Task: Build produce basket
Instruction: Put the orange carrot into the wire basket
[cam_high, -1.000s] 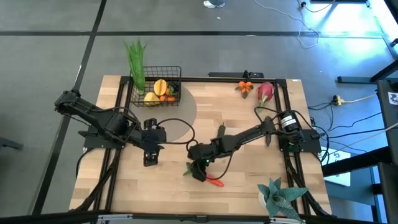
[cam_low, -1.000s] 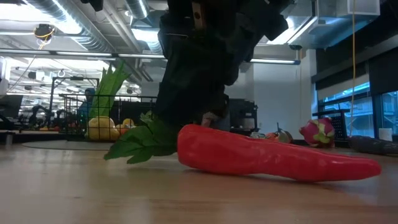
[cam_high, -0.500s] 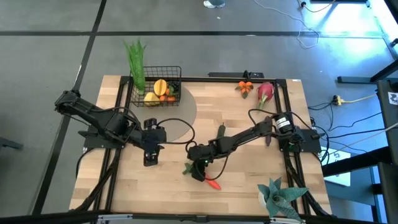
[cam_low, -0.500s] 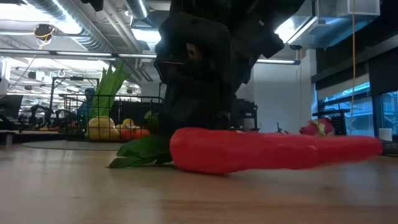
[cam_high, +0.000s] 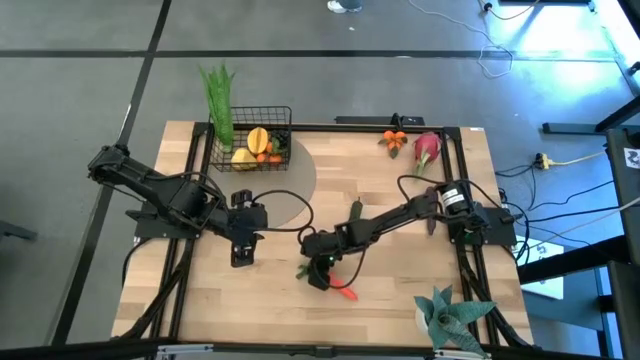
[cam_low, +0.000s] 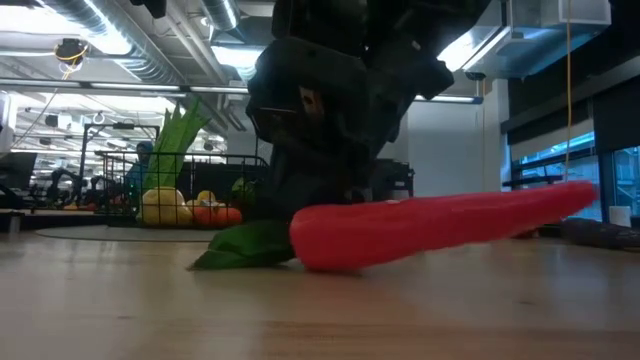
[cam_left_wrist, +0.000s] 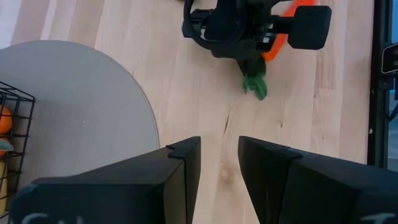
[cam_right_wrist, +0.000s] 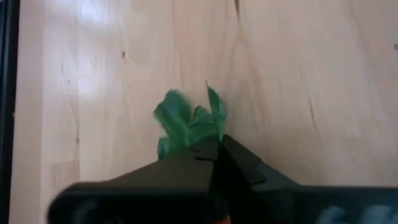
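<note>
**Right gripper pinched on the carrot at mid-table**

I see the right gripper (cam_high: 322, 276) low over the front-middle of the table (cam_high: 410, 235), its fingers (cam_right_wrist: 205, 163) drawn together at the top of the carrot (cam_low: 440, 225), just where the green leaves (cam_right_wrist: 186, 121) begin. In the low view the carrot's leafy end sits on the wood while its tip is tilted up off the surface. From above, the orange tip pokes out beside the gripper toward the table's front edge.

My left gripper (cam_left_wrist: 217, 165) waits over the left half of the table, just beside the grey round mat (cam_high: 290, 185), holding nothing, with a gap showing between its fingers (cam_left_wrist: 180, 162).

The basket (cam_high: 252, 140) stands at the far left corner, touching the mat's edge. I can make out a tall leek (cam_high: 219, 100) upright in it, plus yellow fruit (cam_high: 245, 155) and small orange pieces. At the far right corner, a pink dragon fruit (cam_high: 426, 148) and a few small orange items (cam_high: 396, 139) lie on the wood. A spiky blue-green plant (cam_high: 450, 312) sits at the near right corner.
</note>
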